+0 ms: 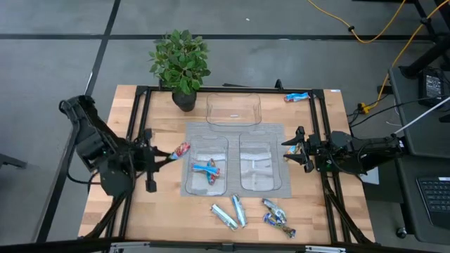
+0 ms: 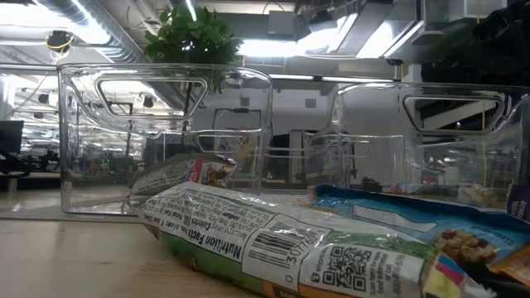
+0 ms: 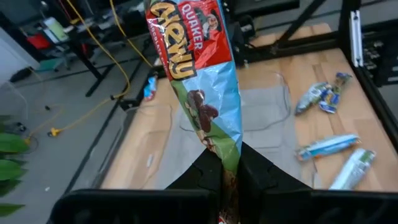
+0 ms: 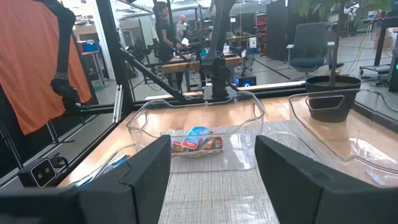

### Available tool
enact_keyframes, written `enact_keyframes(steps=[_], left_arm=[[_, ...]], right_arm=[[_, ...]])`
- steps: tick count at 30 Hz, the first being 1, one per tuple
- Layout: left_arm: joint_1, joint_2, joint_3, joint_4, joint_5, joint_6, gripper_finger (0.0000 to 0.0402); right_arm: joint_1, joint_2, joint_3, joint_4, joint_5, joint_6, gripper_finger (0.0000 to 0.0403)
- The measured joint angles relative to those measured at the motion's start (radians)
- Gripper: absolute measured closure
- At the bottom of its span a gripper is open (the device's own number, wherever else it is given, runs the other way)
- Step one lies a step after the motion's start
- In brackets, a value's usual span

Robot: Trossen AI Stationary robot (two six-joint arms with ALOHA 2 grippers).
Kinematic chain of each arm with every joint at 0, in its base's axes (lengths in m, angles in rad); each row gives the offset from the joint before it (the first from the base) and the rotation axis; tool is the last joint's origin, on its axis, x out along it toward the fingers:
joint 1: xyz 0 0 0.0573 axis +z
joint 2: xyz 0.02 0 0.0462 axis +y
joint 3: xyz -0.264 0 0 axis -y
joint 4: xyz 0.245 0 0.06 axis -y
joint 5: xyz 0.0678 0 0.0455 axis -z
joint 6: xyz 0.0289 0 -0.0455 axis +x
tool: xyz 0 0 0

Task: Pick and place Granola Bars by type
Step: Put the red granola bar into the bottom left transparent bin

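Note:
My left gripper (image 1: 167, 155) hovers left of the left clear tray (image 1: 191, 184), shut on a red-and-blue granola bar (image 1: 182, 149). In the left wrist view this bar (image 3: 198, 74) sticks out ahead of the fingers. Two blue bars (image 1: 207, 169) lie in the left tray. Two pale bars (image 1: 231, 213) and some dark blue bars (image 1: 278, 216) lie flat on the near table. One blue bar (image 1: 297, 97) lies at the far right. My right gripper (image 1: 290, 149) waits open at the right side, nothing between its fingers (image 4: 149, 171). My left gripper pinches the bar's crimped blue-green end (image 3: 227, 163) between its two fingers. The fingers come from the table's left, slanting slightly down, in line with the bar. The bar is lifted clear and juts out from the fingertips toward the left tray, its red end farthest.
A second clear tray (image 1: 280, 184) stands right of the first on a grey mat (image 1: 188, 191), and a third (image 1: 233, 121) sits behind them. A potted plant (image 1: 181, 63) is at the far edge. Black frame rails (image 1: 140, 112) run along both sides.

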Motion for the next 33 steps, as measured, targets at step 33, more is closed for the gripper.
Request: enact_keyframes(steps=[33], left_arm=[[0.433,-0.038,0.0,-0.019,0.318,0.071,0.0387]], right_arm=[[0.0,0.0,0.0,0.0,0.0,-0.001,0.0167]])
